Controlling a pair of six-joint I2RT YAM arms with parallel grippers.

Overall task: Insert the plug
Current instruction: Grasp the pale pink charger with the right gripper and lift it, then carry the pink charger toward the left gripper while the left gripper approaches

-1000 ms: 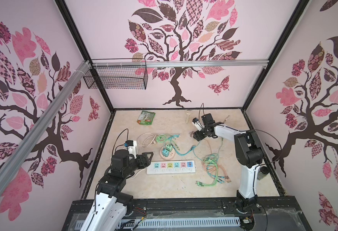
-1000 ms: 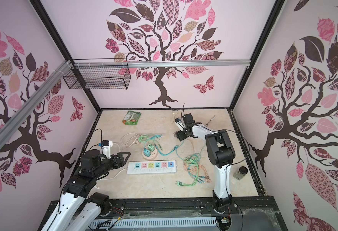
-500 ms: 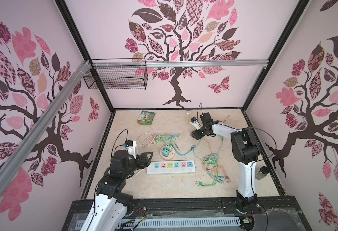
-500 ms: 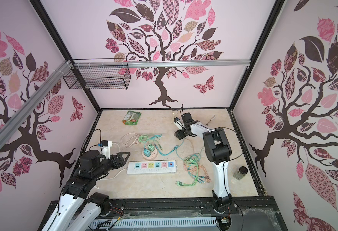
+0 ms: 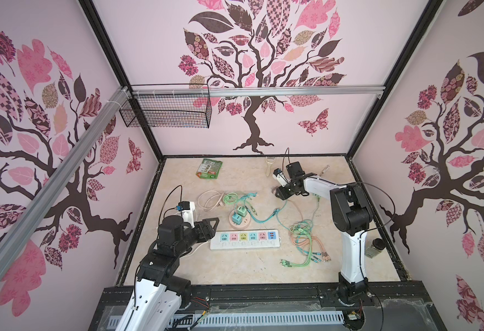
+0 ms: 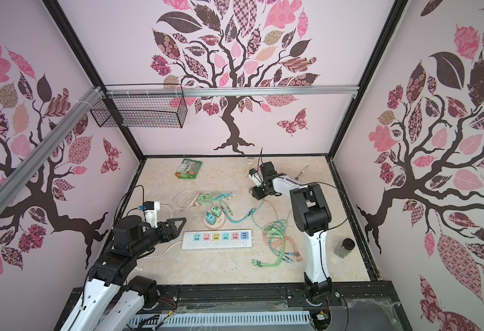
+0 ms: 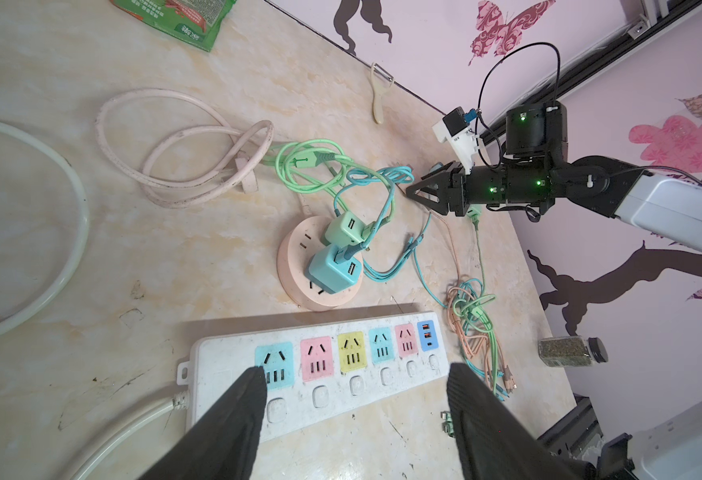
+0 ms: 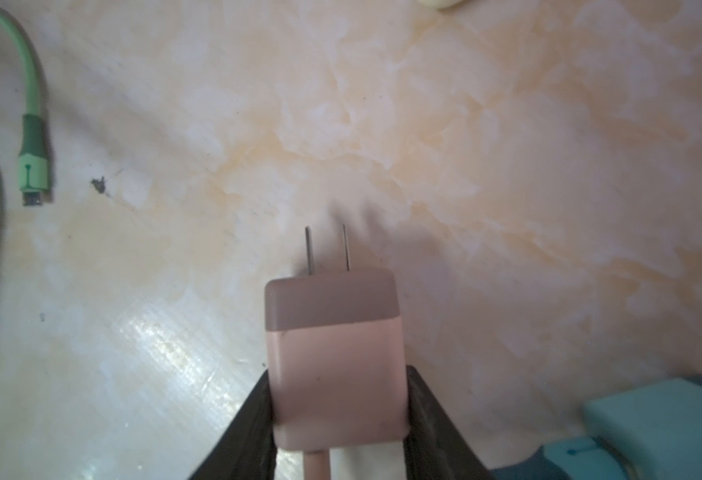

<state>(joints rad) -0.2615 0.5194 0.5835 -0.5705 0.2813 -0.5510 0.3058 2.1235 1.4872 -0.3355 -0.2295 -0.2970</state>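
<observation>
Change since earlier: the right arm has edged its tool toward the table's middle and the jaws have drawn in; the left arm is unmoved.
Right gripper (image 8: 338, 384): clamped on the rear half of the pink plug (image 8: 332, 332), one jaw on either flank.
Plug position: low over the far side of the table (image 8: 507, 166), prongs (image 8: 307, 251) leading, well apart from the power strip (image 5: 245, 239).
Left gripper (image 7: 355, 378): jaws wide and holding nothing, poised over the cord end of the strip; touching nothing.
Risk, lead: the pink lead (image 8: 316, 465) appears to trail toward the cable tangle (image 5: 306, 242); a snag in transit would likely twist the plug in the grip.
Risk, grip: the hold sits behind the plug's middle; insertion force may pivot it or push it back.
Risk, alignment: two thin blades need square entry; a tilt would bend them or stall on the socket face.
Risk, strip: it lies unrestrained; pressure could slide it unless the left tool braces it.
Risk, route: the round socket base (image 5: 238, 223) with its two adapters stands near the route; a low pass could clip them.
</observation>
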